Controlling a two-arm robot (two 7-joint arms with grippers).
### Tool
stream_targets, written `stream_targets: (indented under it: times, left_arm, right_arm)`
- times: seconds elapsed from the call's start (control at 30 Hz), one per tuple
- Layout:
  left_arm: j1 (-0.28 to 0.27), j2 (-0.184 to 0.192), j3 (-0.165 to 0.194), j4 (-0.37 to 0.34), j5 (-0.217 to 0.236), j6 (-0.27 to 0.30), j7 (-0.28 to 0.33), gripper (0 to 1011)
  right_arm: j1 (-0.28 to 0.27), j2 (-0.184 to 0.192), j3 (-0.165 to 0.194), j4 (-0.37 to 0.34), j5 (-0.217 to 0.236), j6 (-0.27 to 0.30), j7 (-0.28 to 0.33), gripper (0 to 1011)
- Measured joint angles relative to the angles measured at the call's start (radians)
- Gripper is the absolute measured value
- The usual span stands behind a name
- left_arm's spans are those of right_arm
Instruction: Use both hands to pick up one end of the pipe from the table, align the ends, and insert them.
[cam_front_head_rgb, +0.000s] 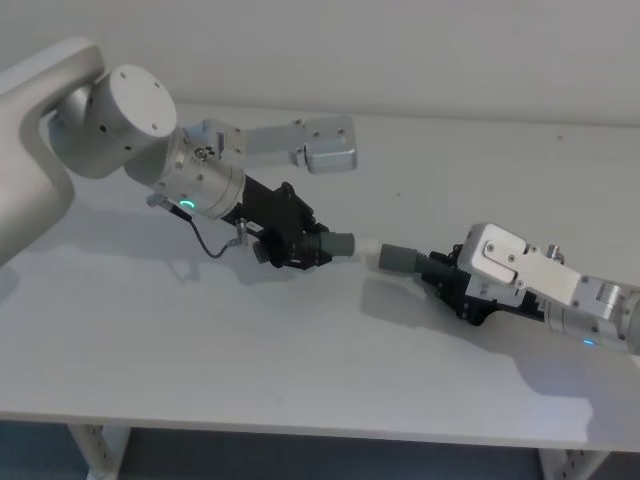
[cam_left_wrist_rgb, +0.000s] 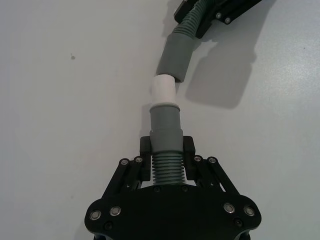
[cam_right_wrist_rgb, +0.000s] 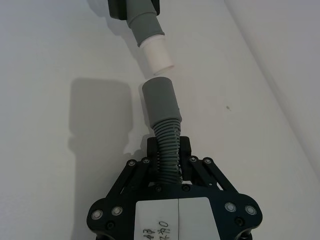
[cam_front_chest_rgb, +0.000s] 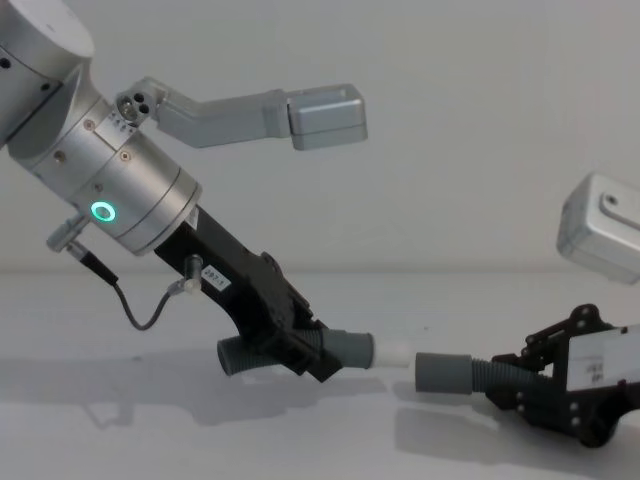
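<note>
Now each claw (cam_front_chest_rgb: 300, 345) grips its pipe (cam_front_chest_rgb: 350, 348).

I see bare worktop (cam_front_head_rgb: 300, 350) across the lower frame, free passage. At centre only a narrow gap separates white tip (cam_front_head_rgb: 368, 248) from open cuff (cam_front_head_rgb: 400, 259); each tool blocks its side.

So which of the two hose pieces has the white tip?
The hose piece held by the left gripper; the right gripper's piece ends in a plain open grey cuff.
</note>
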Motion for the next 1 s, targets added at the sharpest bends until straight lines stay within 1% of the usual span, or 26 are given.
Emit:
stream_targets:
  times: [0.53, 1.0]
  left_arm:
    - [-0.011, -0.015, 0.012, 0.028, 0.001, -0.012, -0.014, 360]
    - [-0.018, -0.019, 0.007, 0.031, 0.006, -0.017, -0.010, 360]
  right_arm:
    - [0.019, -0.005, 0.002, 0.016, 0.024, 0.014, 0.012, 238]
    - [0.027, 0.005, 0.000, 0.020, 0.044, 0.008, 0.022, 239]
